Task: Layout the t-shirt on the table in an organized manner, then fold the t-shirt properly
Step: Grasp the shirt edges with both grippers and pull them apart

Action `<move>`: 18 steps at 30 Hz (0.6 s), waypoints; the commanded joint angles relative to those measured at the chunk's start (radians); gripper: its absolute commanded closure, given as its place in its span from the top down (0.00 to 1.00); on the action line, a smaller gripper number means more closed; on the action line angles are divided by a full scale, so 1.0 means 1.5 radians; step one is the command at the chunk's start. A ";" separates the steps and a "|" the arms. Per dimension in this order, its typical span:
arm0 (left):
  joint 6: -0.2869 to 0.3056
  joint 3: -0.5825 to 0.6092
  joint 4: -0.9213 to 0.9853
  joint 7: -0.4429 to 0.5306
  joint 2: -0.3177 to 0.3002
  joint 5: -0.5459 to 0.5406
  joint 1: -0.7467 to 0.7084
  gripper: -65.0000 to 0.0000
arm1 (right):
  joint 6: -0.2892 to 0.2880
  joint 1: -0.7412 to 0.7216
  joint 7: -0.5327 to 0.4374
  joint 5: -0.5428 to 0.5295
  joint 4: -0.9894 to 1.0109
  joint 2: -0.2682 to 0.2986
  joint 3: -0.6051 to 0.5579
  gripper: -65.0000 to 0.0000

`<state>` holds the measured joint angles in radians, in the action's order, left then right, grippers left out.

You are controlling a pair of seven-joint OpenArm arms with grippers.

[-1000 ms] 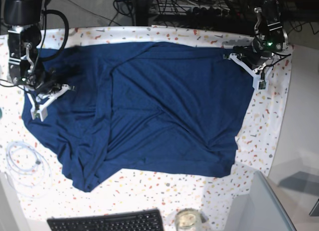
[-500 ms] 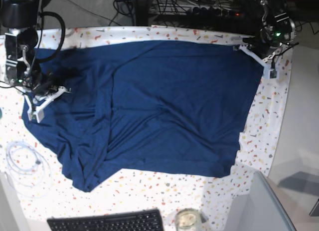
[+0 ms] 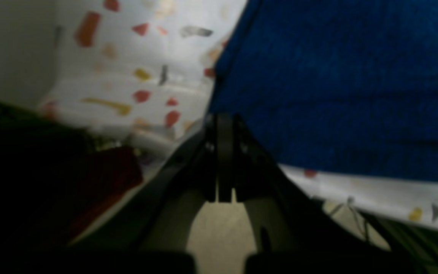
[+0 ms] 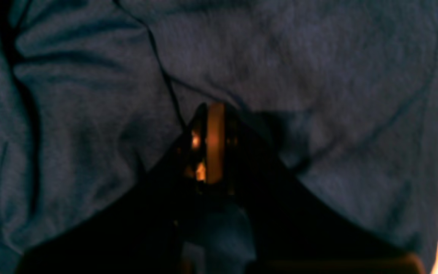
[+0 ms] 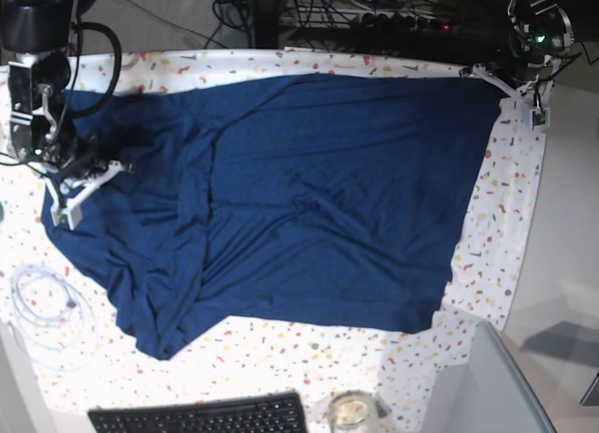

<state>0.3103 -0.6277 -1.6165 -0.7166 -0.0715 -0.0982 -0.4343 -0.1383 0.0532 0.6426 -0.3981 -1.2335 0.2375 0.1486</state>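
T-shirt [image 5: 281,199] lies spread on the tabletop [image 5: 505,237], long axis running between my two arms. Left gripper [image 5: 501,85] jaws are clamped on its far corner at the tabletop edge. Right gripper [image 5: 77,176] jaws are together, pinching bunched cloth at the opposite end, so I judge the next pull goes outward along that axis.

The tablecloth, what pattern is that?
White tablecloth with small red, yellow and grey flecks; the base view shows it best.

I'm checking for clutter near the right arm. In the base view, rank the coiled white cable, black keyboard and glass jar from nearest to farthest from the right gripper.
From the right gripper, at the view's left:
1. Coiled white cable, left edge, just below it.
2. Black keyboard, bottom edge.
3. Glass jar, bottom edge, right of the keyboard.
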 commanded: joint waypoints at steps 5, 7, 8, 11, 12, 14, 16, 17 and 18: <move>-0.003 -0.033 -0.079 0.007 0.008 -0.075 -0.023 0.00 | 0.001 0.047 -0.008 -0.006 -0.164 0.006 0.007 0.01; -0.003 -0.054 -0.079 0.007 0.004 -0.111 -0.027 0.00 | 0.001 0.061 -0.008 -0.006 -0.207 0.005 0.007 0.01; -0.003 -0.061 -0.078 0.007 0.003 -0.120 -0.026 0.00 | 0.001 0.063 -0.005 -0.006 -0.216 0.005 0.007 0.01; -0.003 -0.041 -0.079 0.007 -0.008 -0.122 -0.010 0.00 | 0.001 0.055 -0.005 -0.003 -0.212 0.005 0.003 0.01; -0.003 -0.019 -0.077 0.007 -0.017 -0.122 0.002 0.00 | 0.001 0.047 -0.005 -0.003 -0.204 0.005 0.003 0.01; -0.005 0.022 -0.064 0.007 -0.029 -0.122 0.024 0.00 | 0.001 0.031 -0.004 -0.002 -0.183 0.005 0.003 0.01; -0.006 0.061 -0.035 0.007 -0.037 -0.122 0.065 0.00 | 0.001 0.014 0.006 -0.002 -0.148 0.005 0.002 0.01; -0.007 0.074 -0.010 0.007 -0.041 -0.120 0.086 0.00 | 0.001 0.005 0.023 -0.002 -0.133 0.005 0.002 0.01; -0.007 0.087 0.012 0.007 -0.048 -0.111 0.107 0.00 | 0.001 -0.001 0.040 -0.002 -0.121 0.005 0.002 0.01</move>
<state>0.3092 -0.4900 -1.5833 -0.7147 -0.1257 -0.2661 -0.2661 -0.1387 0.0540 0.7128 -0.4007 -1.4029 0.2329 0.1471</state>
